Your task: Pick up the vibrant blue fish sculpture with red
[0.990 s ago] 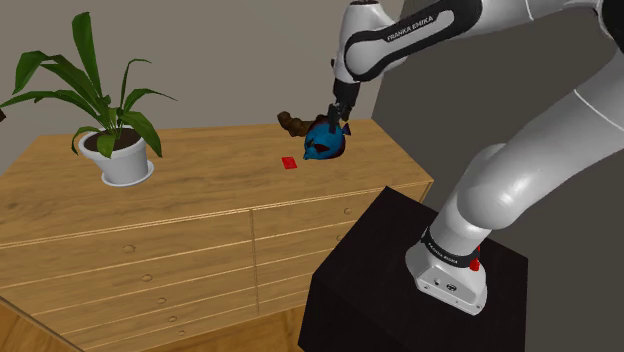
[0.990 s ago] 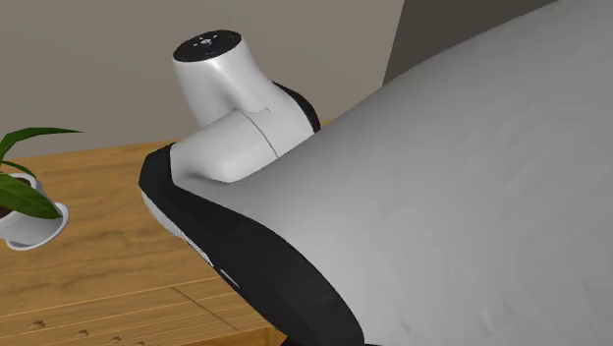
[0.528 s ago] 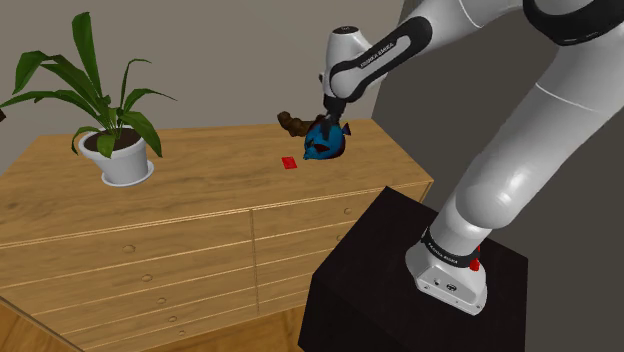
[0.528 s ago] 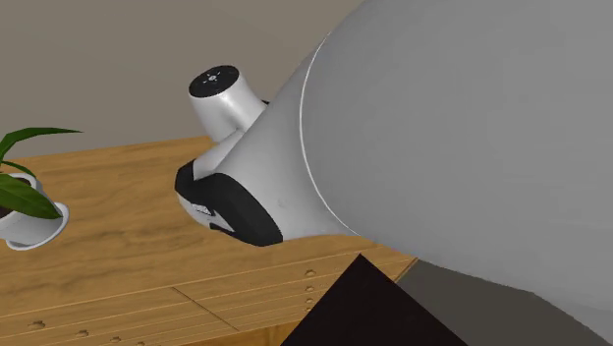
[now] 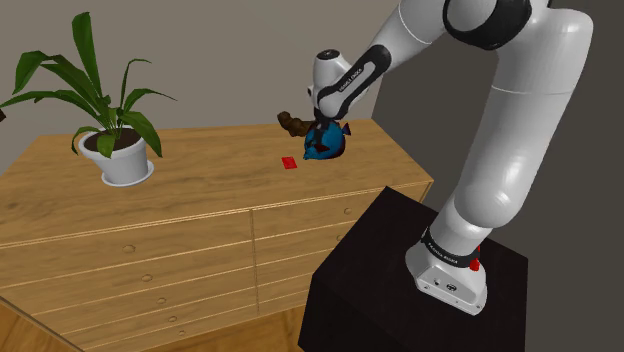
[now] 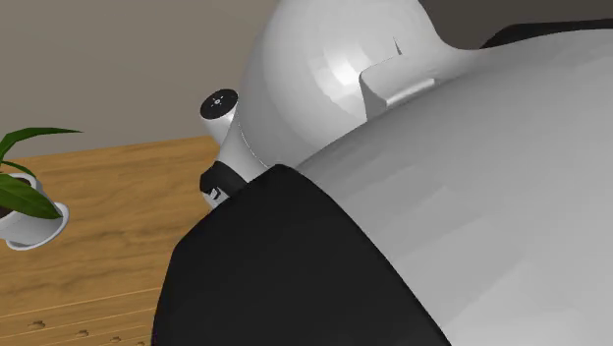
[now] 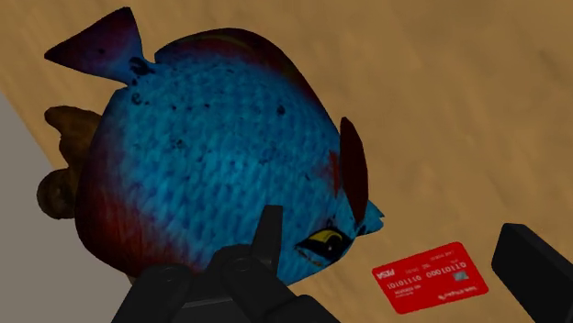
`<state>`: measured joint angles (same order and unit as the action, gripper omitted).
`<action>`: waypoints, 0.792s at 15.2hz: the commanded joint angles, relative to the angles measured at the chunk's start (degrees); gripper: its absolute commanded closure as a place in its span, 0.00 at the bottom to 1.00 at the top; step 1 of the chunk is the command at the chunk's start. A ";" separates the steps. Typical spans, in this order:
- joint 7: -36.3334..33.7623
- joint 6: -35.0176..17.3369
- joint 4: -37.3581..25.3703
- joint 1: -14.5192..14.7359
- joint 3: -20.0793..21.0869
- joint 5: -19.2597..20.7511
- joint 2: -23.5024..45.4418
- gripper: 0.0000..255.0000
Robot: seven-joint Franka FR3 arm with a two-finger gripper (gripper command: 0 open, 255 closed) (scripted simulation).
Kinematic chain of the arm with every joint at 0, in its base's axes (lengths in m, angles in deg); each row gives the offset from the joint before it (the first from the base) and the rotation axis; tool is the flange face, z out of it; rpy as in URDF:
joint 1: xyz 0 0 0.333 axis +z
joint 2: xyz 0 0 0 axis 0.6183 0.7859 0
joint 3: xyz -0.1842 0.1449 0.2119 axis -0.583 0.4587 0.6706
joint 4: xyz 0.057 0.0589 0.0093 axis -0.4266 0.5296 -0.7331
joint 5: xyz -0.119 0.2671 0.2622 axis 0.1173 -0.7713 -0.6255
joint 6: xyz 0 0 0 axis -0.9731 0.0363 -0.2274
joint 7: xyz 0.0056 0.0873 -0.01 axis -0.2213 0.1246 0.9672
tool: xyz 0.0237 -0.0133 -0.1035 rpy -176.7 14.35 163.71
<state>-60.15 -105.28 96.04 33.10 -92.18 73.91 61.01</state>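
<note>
The blue fish sculpture (image 5: 328, 146) with dark red fins stands on the wooden dresser (image 5: 200, 200), near its back corner at the shoulder view's right. My gripper (image 5: 323, 124) hangs just above the fish's top. In the wrist view the fish (image 7: 211, 156) looms large, and my gripper (image 7: 399, 261) is open. One finger (image 7: 269, 234) lies in front of the fish's face near its yellow eye. The other finger (image 7: 533, 266) stands well clear of it. Only the fish's snout reaches between them, so nothing is held.
A small red card (image 5: 290, 162) (image 7: 430, 277) lies flat on the dresser beside the fish. A brown lumpy object (image 5: 292, 122) (image 7: 64, 174) sits just behind the fish. A potted plant (image 5: 120, 150) (image 6: 20, 206) stands far along the dresser. The arm (image 6: 422, 197) blocks the second exterior view.
The arm has swung more upright and the wrist has shifted slightly toward the shoulder view's left above the fish. Neither the fish nor the card has moved.
</note>
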 commanded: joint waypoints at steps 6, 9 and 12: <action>-0.88 -5.05 -2.38 -0.23 -0.86 2.11 6.95 0.00; -1.59 -6.64 -2.51 -0.14 -1.07 2.51 8.71 0.00; -1.54 -6.59 -2.62 -0.17 -1.04 2.46 8.77 1.00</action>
<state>-61.67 -111.81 93.49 32.94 -93.23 76.37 69.65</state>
